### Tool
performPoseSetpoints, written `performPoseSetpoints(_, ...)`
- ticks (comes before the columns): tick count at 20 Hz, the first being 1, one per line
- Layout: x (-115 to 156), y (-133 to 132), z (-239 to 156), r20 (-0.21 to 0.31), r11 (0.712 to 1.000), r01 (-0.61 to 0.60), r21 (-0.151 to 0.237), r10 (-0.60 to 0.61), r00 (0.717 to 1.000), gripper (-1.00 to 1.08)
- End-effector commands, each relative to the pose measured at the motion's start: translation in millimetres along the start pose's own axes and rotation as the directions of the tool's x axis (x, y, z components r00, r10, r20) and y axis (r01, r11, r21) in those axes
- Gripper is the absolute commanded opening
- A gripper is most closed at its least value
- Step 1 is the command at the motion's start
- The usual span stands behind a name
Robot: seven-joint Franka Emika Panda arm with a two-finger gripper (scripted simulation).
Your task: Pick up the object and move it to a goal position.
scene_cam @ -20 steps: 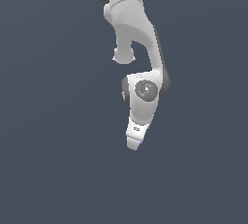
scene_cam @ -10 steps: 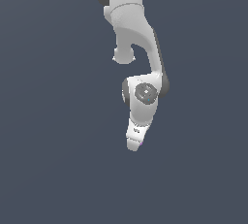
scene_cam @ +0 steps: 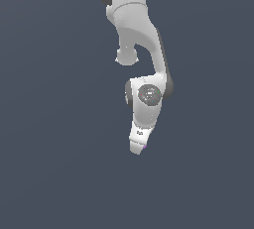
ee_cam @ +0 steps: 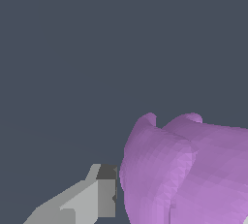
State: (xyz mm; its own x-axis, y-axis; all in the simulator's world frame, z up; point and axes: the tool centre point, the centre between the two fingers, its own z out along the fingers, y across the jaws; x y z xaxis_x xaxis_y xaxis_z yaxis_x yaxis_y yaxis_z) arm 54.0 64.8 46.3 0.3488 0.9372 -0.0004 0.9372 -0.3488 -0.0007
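Exterior view: you are looking at the white arm (scene_cam: 141, 39) coming down from the top centre of the frame, with the end effector (scene_cam: 138, 148) pointing downward just below the frame's middle. A speck of purple, the object (scene_cam: 145, 146), is showing at the tip's right edge, touching the end effector. The fingers are not resolving here, so you cannot read the opening from this view. The background is plain dark grey; no goal marker is showing.

Wrist view: the object (ee_cam: 184, 169) is filling the lower right of the frame, a light-purple lump with rounded ridges. One grey finger (ee_cam: 92, 196) is sitting in the lower left, its dark pad right against the lump's side. The other finger is hidden behind the lump.

Judging from this, the end effector is most likely gripping the object, narrowed onto it, so the pick looks done. The carry to the goal is left, and you cannot tell how near the goal is since nothing marks it.
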Motion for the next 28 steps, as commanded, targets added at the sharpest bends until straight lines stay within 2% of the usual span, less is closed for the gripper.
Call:
performPoseSetpoints(1, -0.2, -1.1, -4.1, 0.0, 1.0, 0.0, -0.001, 0.0, 1.0, -1.0)
performPoseSetpoints(10, -2.7, -15.4, -44.4, 0.001, 1.0, 0.0, -0.001, 0.0, 1.0, -1.0)
performPoseSetpoints(21, -7.8, -47.8, -140.5, 0.001, 1.0, 0.001, -0.001, -0.001, 1.0, -1.0)
performPoseSetpoints(28, -9.1, -61.6, -185.6, 0.0, 1.0, 0.001, -0.001, -0.001, 1.0, -1.0)
